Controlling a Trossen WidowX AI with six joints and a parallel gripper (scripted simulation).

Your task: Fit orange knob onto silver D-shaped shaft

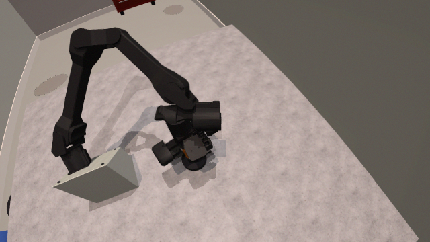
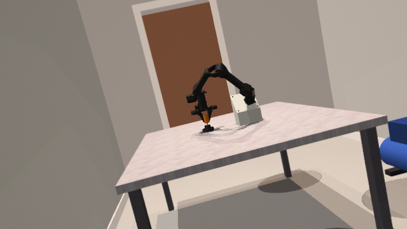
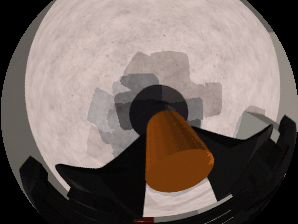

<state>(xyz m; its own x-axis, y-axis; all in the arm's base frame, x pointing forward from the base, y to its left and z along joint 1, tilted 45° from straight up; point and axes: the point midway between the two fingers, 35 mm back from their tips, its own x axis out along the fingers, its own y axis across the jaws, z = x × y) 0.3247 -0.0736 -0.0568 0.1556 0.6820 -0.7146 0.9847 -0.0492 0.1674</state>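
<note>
The orange knob (image 1: 185,153) (image 2: 206,118) (image 3: 176,150) is held roughly upright between the fingers of my gripper (image 2: 206,119) (image 3: 168,134), which is shut on it. In the top view the arm hides most of the knob. The black round pedestal (image 1: 195,166) (image 2: 208,128) (image 3: 145,102) stands on the table just below the knob. A short pale piece of the shaft (image 2: 207,124) shows between the knob's bottom and the pedestal, so the knob is not down on the pedestal. The knob's hole and both flat sides are hidden.
The grey-white wedge-shaped box (image 1: 97,183) (image 2: 249,117) stands on the table (image 1: 285,168) (image 2: 178,152) beside the arm's base. The arm arches from there to the pedestal. Shadows of the arm and gripper lie around the pedestal.
</note>
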